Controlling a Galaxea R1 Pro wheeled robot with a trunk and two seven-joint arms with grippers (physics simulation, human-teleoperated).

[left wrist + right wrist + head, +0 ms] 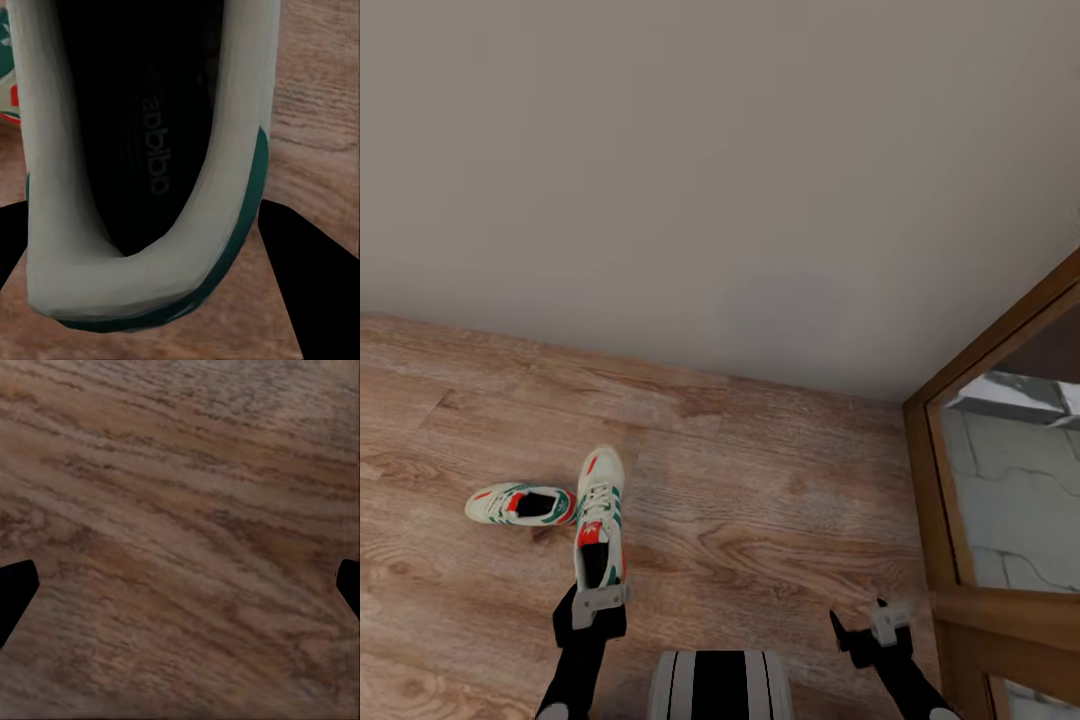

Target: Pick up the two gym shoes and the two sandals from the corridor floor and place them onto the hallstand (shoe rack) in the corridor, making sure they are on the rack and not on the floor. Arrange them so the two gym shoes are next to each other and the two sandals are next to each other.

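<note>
Left hand [598, 600] is sitting at the heel of a white sneaker with teal stripes and orange tongue [599, 515], lower left of frame on the wood-plank floor [760, 500]; whether it's clamped, can't tell. Second matching sneaker [520, 504] is lying just beside. Right hand [880, 625] is hanging apart, holding nothing. Best gripping the heel collar firmly before lifting

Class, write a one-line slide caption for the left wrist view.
Left end effector straddling the heel of a gym shoe above the wood floor.
</note>
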